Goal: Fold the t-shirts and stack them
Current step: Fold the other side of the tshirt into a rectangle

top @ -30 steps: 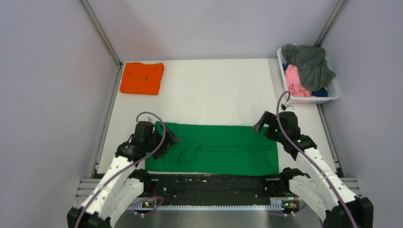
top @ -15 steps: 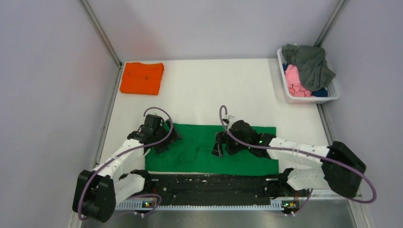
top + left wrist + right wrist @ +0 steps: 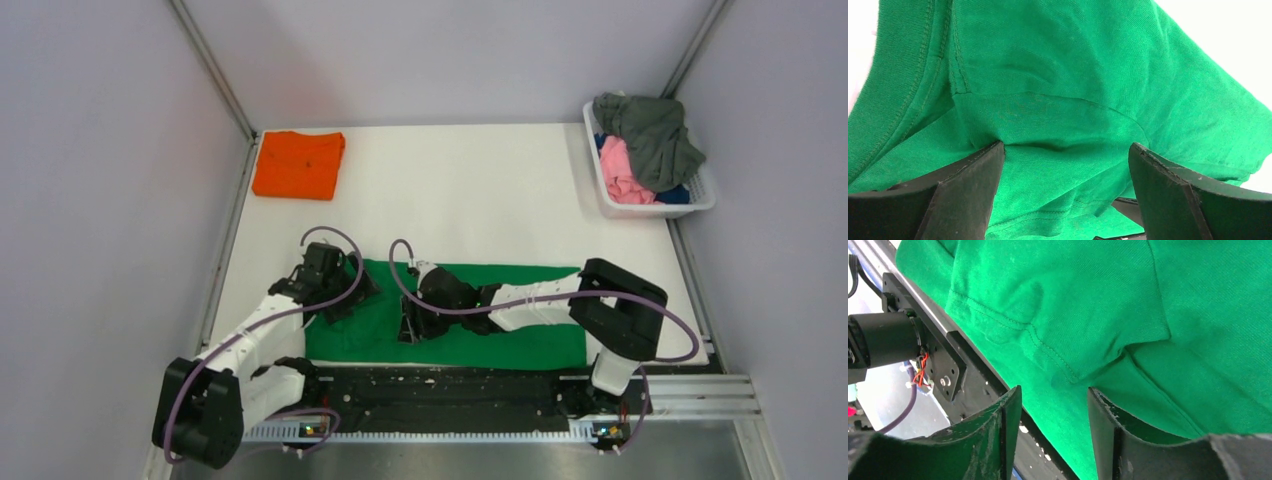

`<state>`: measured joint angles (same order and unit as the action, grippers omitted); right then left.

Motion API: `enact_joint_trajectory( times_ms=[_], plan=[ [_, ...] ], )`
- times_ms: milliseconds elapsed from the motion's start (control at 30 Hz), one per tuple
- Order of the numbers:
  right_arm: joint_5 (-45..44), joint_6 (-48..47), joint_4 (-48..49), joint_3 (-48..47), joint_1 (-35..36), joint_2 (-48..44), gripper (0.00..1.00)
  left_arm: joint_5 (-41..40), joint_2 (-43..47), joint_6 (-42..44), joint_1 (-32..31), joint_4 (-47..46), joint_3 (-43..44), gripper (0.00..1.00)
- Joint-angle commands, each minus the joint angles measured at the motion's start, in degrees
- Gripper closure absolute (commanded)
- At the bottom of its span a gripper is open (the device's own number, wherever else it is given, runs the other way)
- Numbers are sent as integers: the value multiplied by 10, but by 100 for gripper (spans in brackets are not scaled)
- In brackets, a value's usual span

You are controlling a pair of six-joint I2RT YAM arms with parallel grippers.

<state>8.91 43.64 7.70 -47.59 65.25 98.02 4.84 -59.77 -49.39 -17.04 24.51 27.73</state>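
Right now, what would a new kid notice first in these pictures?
The bright green tee spread along the near edge of the table, with the left hand open and the right hand closing over its left half. Then the folded orange tee in the far left corner, and the basket of crumpled clothes far right.

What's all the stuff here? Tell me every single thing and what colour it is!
green t-shirt: 1, bright green, laid out at the table's near edge
orange t-shirt: 1, orange, folded, far left corner
basket: 1, white, far right edge
grey garment: 1, grey, top of basket heap
pink garment: 1, pink, in basket
blue garment: 1, blue, mostly buried in basket
table: 1, white
left arm: 1, white and black, jaws open over green t-shirt
right arm: 1, white and black, stretched leftward, jaws closing over green t-shirt
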Motion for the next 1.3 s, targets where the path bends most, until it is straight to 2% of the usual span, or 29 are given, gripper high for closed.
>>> enact_joint_trajectory(
  times_ms=[0, 533, 567, 600, 633, 867, 1033, 1100, 1200, 1267],
  plan=[
    [-21, 24, 33, -26, 8, 15, 51, -11, 2, 1, -1, -25, -19, 1],
    [-79, 80, 42, -23, 8, 33, 83, -21, 60, -12, -1, -8, -49, 1],
    [-79, 80, 42, -23, 8, 31, 86, -25, 63, -12, -1, -5, -50, 1],
    [-77, 80, 43, -23, 8, 32, 99, -28, 65, -12, -1, 0, -49, 1],
    [-74, 80, 39, -24, 8, 31, 100, -29, 68, -12, -1, 3, -48, 1],
    [-49, 51, -66, -33, 8, -13, 100, -43, 77, -8, -1, 15, -44, 1],
    [-27, 47, -67, -6, 8, -34, 100, -43, 74, -8, -1, 19, -42, 1],
    [-33, 42, -74, -10, 8, -36, 90, -43, 76, -8, -1, 23, -43, 1],
    [-32, 33, -76, -18, 8, -36, 83, -43, 82, -8, -1, 33, -39, 1],
    [-44, 19, -111, -28, 8, -41, 66, -43, 88, -4, -1, 43, -33, 1]
  ],
)
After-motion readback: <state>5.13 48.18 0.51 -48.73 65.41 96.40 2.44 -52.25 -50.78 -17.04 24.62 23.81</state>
